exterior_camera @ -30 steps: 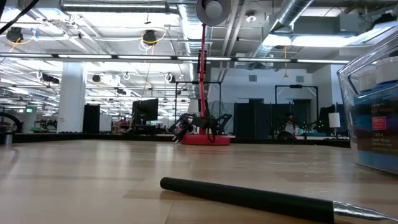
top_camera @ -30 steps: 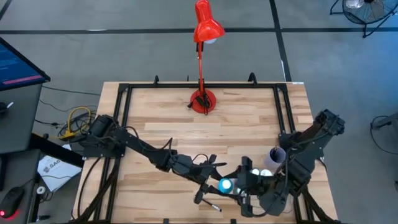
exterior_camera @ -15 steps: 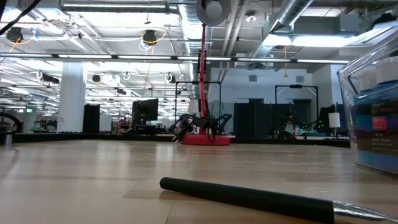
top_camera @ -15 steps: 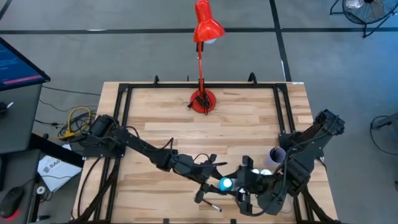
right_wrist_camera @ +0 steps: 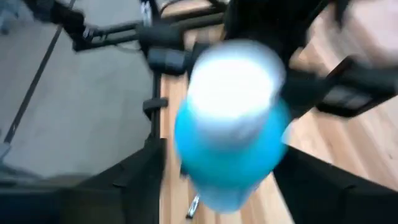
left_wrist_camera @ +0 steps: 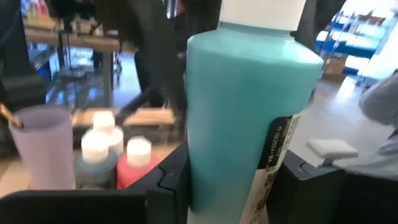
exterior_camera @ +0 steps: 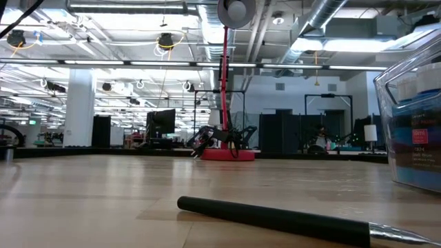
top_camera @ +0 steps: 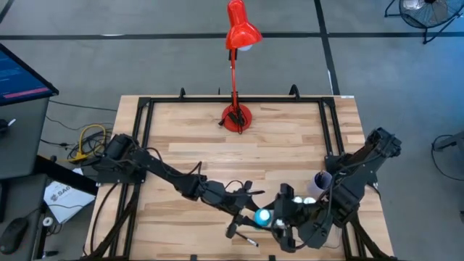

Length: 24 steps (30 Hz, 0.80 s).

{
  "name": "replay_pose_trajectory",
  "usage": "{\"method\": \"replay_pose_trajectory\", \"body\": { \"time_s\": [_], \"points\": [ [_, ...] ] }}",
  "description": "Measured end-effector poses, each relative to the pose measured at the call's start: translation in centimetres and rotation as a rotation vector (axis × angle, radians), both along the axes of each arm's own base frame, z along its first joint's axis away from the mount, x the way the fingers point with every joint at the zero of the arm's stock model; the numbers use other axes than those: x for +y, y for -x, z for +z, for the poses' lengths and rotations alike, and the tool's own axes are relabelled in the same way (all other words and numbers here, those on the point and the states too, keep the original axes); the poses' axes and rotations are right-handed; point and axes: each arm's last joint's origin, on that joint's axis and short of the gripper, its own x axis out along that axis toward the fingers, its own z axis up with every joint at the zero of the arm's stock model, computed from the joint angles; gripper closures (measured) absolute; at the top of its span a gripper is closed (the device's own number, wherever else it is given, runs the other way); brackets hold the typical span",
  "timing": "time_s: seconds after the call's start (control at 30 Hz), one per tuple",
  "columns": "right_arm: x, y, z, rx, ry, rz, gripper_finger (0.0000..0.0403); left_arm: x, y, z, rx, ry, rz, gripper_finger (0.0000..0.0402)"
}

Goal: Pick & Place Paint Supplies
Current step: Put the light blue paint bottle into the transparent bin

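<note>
A teal paint bottle [left_wrist_camera: 249, 112] with a white cap [right_wrist_camera: 233, 78] stands upright in the air over the table's near middle. My left gripper [top_camera: 254, 214], reaching in level from the left, is shut on it. My right gripper [top_camera: 284, 221] slants down from the near right. It is open, with its fingers [right_wrist_camera: 140, 180] on either side of the bottle's cap end. The picture is blurred and I cannot tell whether they touch. A dark paintbrush [exterior_camera: 275, 219] lies flat on the wood below, also visible in the high view [top_camera: 243, 235]. My left gripper pinches the teal bottle's body [left_wrist_camera: 205, 162] between its two fingers, below the shoulder. The fingers come in level from the table's left. The bottle stands upright in the hold, cap up, lifted clear of the table.
A clear tray [exterior_camera: 413, 124] holding capped bottles [left_wrist_camera: 102, 149] stands at the near right, with a lilac cup [top_camera: 323, 180] beside it. The red desk lamp [top_camera: 236, 116] stands at the far middle. Bare wood lies between the lamp and the arms.
My right gripper has tipped and turned a little around the bottle's cap end, staying in place. The left gripper and the teal bottle have kept still.
</note>
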Motion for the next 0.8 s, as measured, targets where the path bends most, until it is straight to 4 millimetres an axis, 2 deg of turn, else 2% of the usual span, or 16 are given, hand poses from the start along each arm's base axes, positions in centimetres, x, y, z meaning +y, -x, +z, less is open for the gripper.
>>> {"method": "replay_pose_trajectory", "body": {
  "time_s": [0.13,0.27,0.37,0.8],
  "points": [
    [0.2,0.1,-0.2,0.022,-0.013,0.017,0.0074,0.0,0.0,0.5,-0.023,0.01,0.001,0.0295],
    [0.1,0.0,-0.3,0.027,-0.019,0.012,0.0055,0.1,0.0,0.4,-0.016,0.007,0.009,0.0295],
    [0.1,0.0,-0.2,0.015,-0.011,0.003,0.0067,0.1,0.0,0.4,-0.016,0.008,0.008,0.0295],
    [-1.0,-1.0,0.0,-0.025,0.038,-0.055,0.0166,0.2,0.0,0.2,-0.001,0.005,0.012,0.0295]
  ]
}}
